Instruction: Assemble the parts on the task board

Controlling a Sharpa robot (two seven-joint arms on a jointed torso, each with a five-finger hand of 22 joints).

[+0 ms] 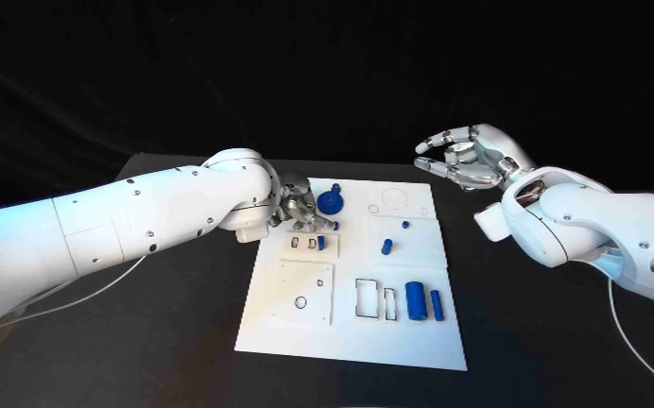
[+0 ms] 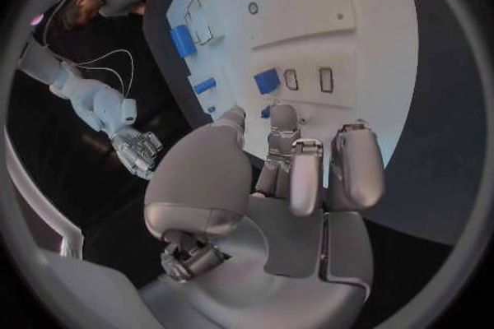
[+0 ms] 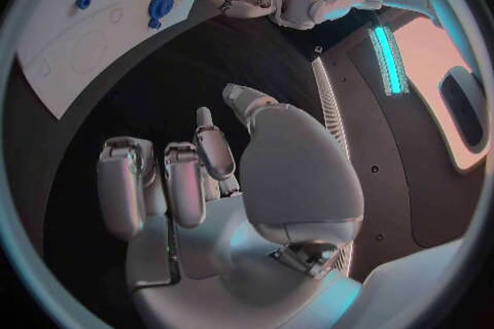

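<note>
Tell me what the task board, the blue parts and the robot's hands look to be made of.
Task board: probably matte white plastic; flat, even, no glare.
Blue parts: likely moulded or printed plastic; uniform saturated colour, dull surface.
Left hand and right hand: silver metallic-looking shells with soft highlights; metal or coated plastic, can't tell which.

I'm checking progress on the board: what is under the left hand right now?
The left hand hovers over the board beside a blue part. Below its fingers lie a blue square part and two empty slots. Anything directly beneath the palm is covered.
</note>
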